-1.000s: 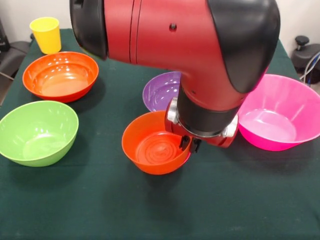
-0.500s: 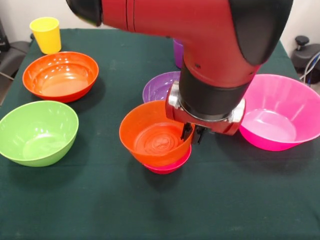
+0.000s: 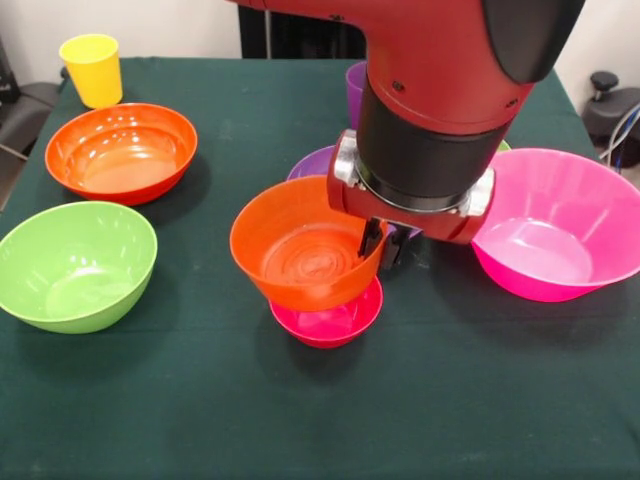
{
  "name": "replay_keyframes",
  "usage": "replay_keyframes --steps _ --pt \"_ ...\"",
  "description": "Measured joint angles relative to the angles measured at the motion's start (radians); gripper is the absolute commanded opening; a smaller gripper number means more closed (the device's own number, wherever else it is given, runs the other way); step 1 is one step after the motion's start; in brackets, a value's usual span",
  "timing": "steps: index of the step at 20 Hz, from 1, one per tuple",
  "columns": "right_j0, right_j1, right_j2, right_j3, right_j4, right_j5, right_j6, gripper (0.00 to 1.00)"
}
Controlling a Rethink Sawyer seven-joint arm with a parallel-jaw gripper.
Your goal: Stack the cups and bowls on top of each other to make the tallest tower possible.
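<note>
Small orange bowl (image 3: pixel 305 255) sits over the red-magenta bowl (image 3: pixel 330 322); large orange bowl (image 3: pixel 121 151), lime green bowl (image 3: pixel 76 265), huge pink bowl (image 3: pixel 560 235), purple bowl (image 3: pixel 315 165) (mostly hidden), yellow cup (image 3: pixel 92 68). Tablecloth (image 3: pixel 180 410) is dark green, plain. Arm (image 3: pixel 440 90) is red with black sections and a silver ring at the wrist.

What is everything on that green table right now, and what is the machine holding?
Small orange bowl: one, lifted, tilted, above the red-magenta bowl.
Small red-magenta bowl: one, table centre.
Large orange bowl: one, left rear.
Lime green bowl: one, left front.
Pink bowl: one, right.
Purple bowl: one, mostly hidden behind the arm.
Yellow cup: one, far left corner.
Purple cup: one, partly hidden.
Pincer: black, shut on the small orange bowl's rim.
</note>
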Motion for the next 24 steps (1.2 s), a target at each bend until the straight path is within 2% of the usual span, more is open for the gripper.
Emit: replay_keyframes --steps 5,8,9,14,18,24 --pt "0.0 -0.027 -0.016 0.065 0.024 0.0 0.0 0.0" --pt "0.0 -0.058 -0.03 0.143 0.036 -0.008 0.0 0.0" --pt "0.0 -0.082 -0.04 0.201 0.046 -0.026 0.0 0.0" --pt "-0.001 -0.155 -0.061 0.365 0.067 -0.1 0.0 0.0" --pt "-0.003 -0.203 -0.071 0.467 0.068 -0.161 0.0 0.0" --pt "-0.01 -0.218 -0.071 0.504 0.068 -0.194 0.0 0.0"
